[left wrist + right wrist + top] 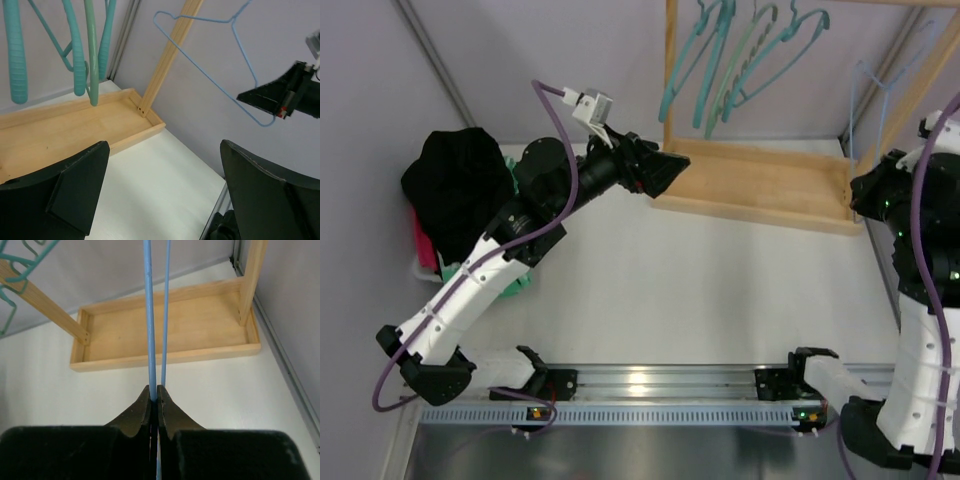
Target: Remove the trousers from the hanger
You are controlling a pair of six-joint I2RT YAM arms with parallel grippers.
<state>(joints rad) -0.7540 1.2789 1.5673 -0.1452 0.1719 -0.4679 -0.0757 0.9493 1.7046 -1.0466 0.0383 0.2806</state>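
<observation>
A: Right gripper?
B: Jaws closed on the blue wire hanger, hook cut off above.
A: Left gripper?
B: Spread wide, empty. Black trousers heaped at the table far left.

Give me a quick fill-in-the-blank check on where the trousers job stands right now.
1. The right gripper is ___ on the hanger.
2. The left gripper is open and holds ___.
3. The trousers lie heaped beside the ___ arm, off the hanger.

Missing words: shut; nothing; left.
</observation>
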